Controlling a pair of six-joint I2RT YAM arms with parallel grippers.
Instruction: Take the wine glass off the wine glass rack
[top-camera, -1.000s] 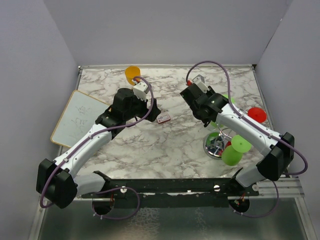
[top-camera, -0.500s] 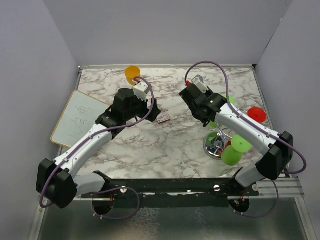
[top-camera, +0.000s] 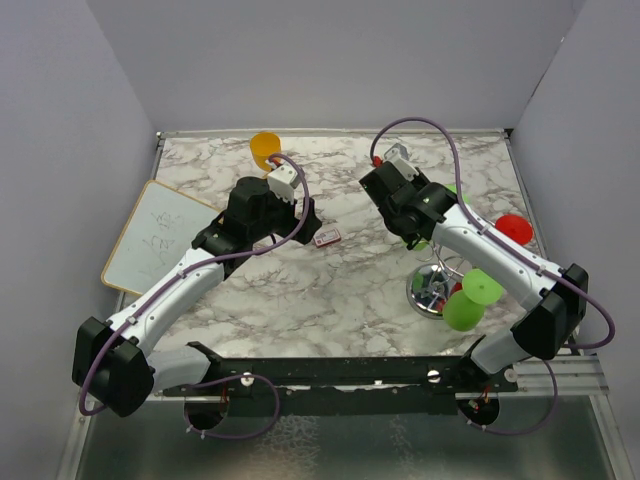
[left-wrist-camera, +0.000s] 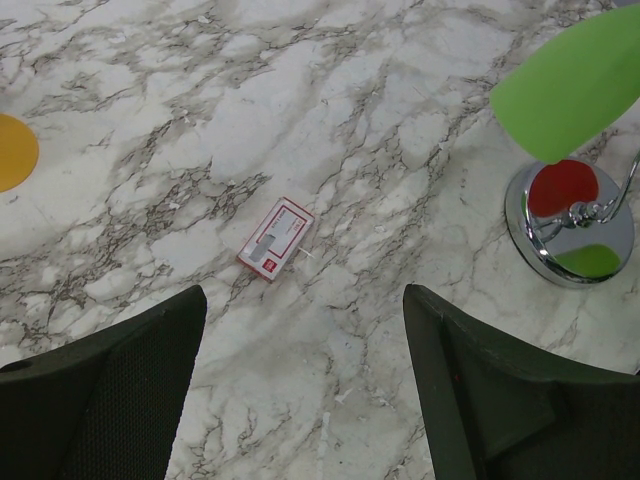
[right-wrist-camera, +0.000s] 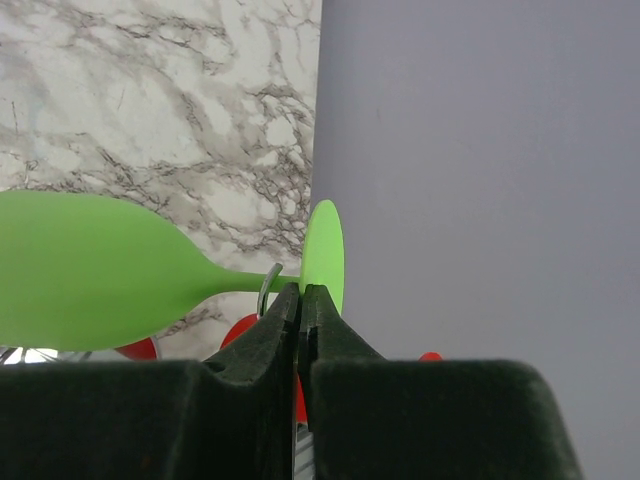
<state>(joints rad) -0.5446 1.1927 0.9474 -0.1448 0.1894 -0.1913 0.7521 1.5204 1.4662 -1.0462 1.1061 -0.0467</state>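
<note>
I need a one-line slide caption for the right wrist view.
Shut right gripper tips at the stem of a sideways lime-green plastic wine glass, marble tabletop behind.

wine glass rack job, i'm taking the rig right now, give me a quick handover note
Left gripper: jaws open, empty, above the marble table near a small red and white card.
Right gripper: jaws closed, tips at the foot end of a green plastic wine glass; whether they pinch it is unclear.
Chrome wire wine glass rack: beside the right arm; its wire sits at that glass's stem, so the glass looks still hung.
Done: reach. To do: confirm grip, slide the glass clear.
</note>
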